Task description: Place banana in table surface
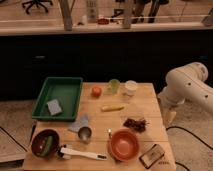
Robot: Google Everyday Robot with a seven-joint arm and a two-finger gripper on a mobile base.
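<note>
A yellow banana (112,107) lies flat on the wooden table (150,102), near the middle and a little towards the back. The white robot arm (189,84) stands off the table's right side. Its gripper (169,116) hangs down beside the table's right edge, well to the right of the banana and apart from it. I see nothing held in the gripper.
A green tray (59,92) with a grey-blue sponge (54,107) sits at the back left. An orange (96,91), a green cup (114,85) and a white cup (130,87) stand behind the banana. In front are a dark snack bag (135,123), an orange bowl (124,143), a metal cup (84,133), a dark bowl (45,143) and a white brush (82,153).
</note>
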